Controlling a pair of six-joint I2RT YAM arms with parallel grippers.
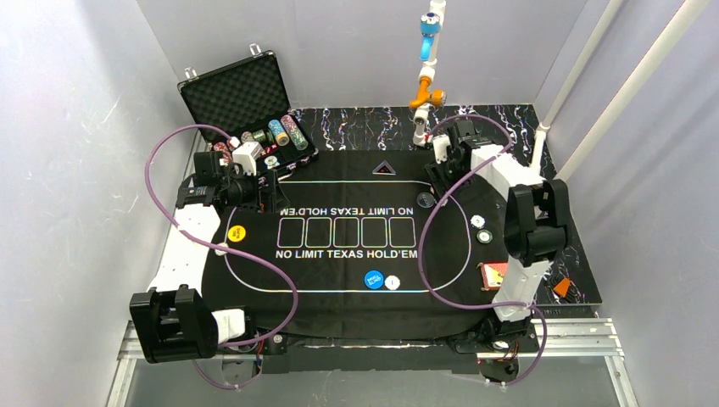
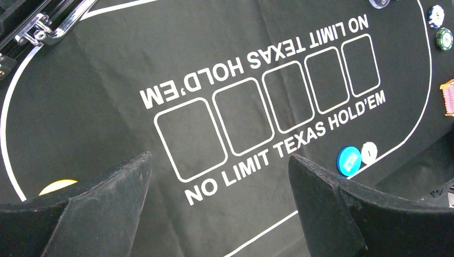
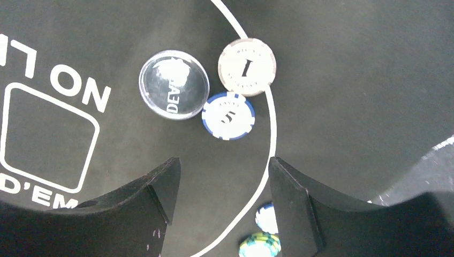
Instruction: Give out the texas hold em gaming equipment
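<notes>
My left gripper [image 1: 278,193] [image 2: 219,160] is open and empty, above the mat's left end beside the chip case. A yellow button [image 1: 237,233] [image 2: 58,186] lies by its left finger. A blue button [image 1: 374,279] [image 2: 348,160] and a white button [image 1: 392,281] [image 2: 369,152] lie at the mat's near edge. My right gripper [image 1: 443,174] [image 3: 225,163] is open and empty above the mat's far right. Just beyond it lie a clear dealer button [image 3: 174,84], a white chip [image 3: 247,66] and a blue-striped chip [image 3: 228,115]. The red-backed deck [image 1: 493,273] lies at the right.
The open black case [image 1: 246,97] at the back left holds several chip stacks [image 1: 280,131]. Two more chips [image 1: 478,221] [image 1: 484,236] lie on the black mat [image 1: 339,297] at its right end. An orange piece [image 1: 561,287] lies on the table right of the deck.
</notes>
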